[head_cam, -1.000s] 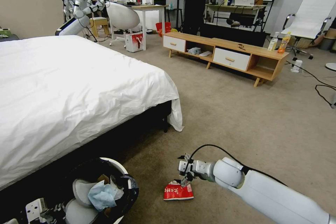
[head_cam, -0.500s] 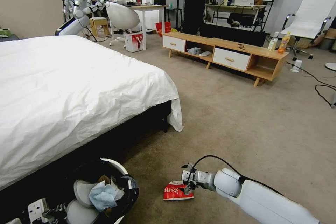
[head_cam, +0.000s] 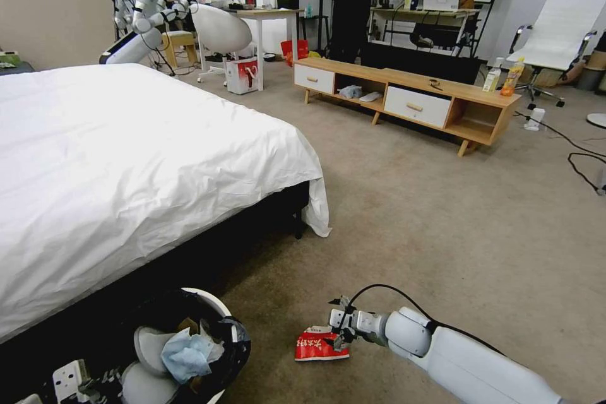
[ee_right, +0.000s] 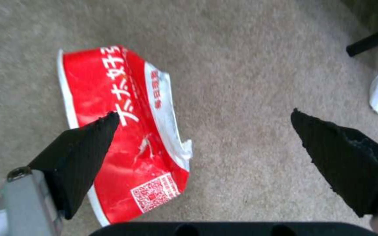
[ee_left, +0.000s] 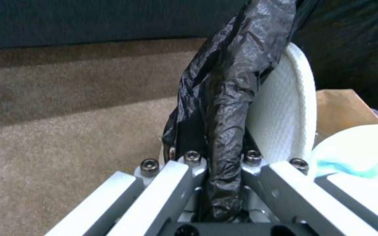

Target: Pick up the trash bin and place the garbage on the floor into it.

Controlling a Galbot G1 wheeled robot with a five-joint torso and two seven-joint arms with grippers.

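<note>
Glossy, creased red-and-white foil on the snack wrapper (ee_right: 123, 137), lower centre of the head view. Short-pile matt beige carpet across the floor (head_cam: 442, 221). Crinkled shiny black plastic film for the bag liner (ee_left: 224, 98); textured matt white plastic on the trash bin (ee_left: 285, 108) flap. Bare brushed metal with dark screws on the left gripper (ee_left: 220, 196). Ribbed matt black rubber on the right gripper (ee_right: 206, 127) fingertips (ee_right: 88, 144).

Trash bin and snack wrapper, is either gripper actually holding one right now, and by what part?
The left gripper is shut on the trash bin at its bag-covered rim. The right gripper holds nothing: it is open over the snack wrapper on the floor.
</note>
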